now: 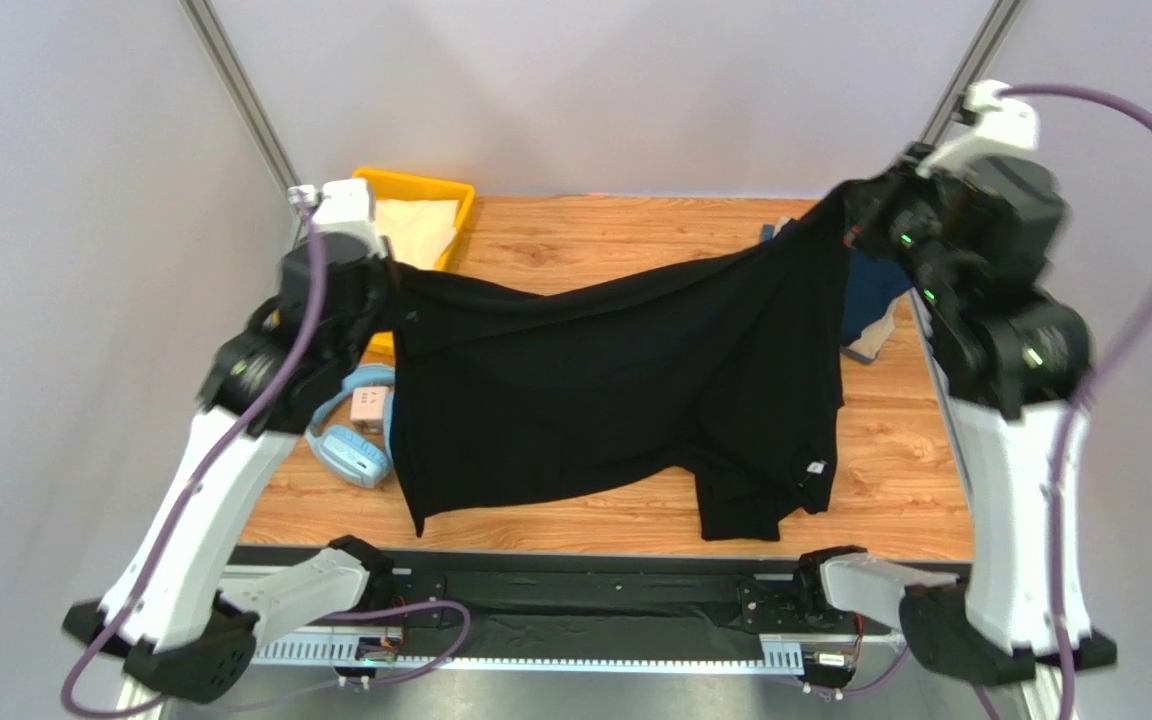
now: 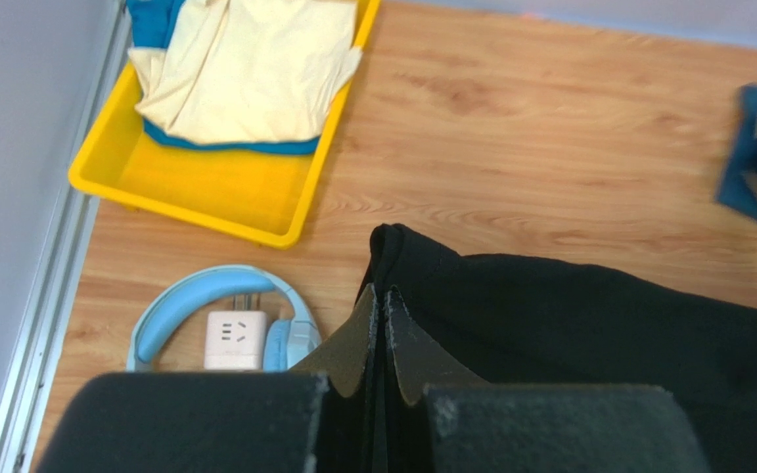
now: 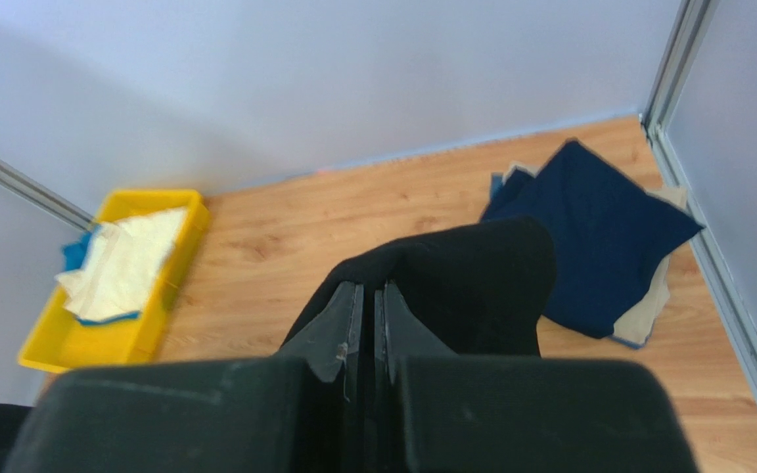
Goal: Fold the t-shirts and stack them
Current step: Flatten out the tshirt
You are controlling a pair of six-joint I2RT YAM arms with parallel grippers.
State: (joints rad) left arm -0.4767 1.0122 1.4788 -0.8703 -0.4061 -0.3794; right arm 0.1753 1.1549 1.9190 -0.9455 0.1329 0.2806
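Note:
A large black t-shirt (image 1: 612, 383) hangs spread in the air between my two arms, its lower hem and a sleeve trailing onto the wooden table (image 1: 597, 240). My left gripper (image 1: 391, 288) is shut on the shirt's left upper edge; the left wrist view has black cloth (image 2: 600, 335) pinched between its fingers (image 2: 353, 335). High on the right, my right gripper (image 1: 848, 210) is shut on the other upper edge, with cloth (image 3: 471, 266) bunched over its fingertips (image 3: 338, 320). A navy blue t-shirt (image 3: 595, 232) lies folded on a beige one (image 3: 649, 310) at the table's far right.
A yellow tray (image 2: 210, 187) at the far left holds cream cloth (image 2: 244, 69) over blue cloth. Light-blue headphones (image 2: 210, 305) and a white power adapter (image 2: 234, 340) lie on the table under my left arm. Grey walls and metal posts close in the sides.

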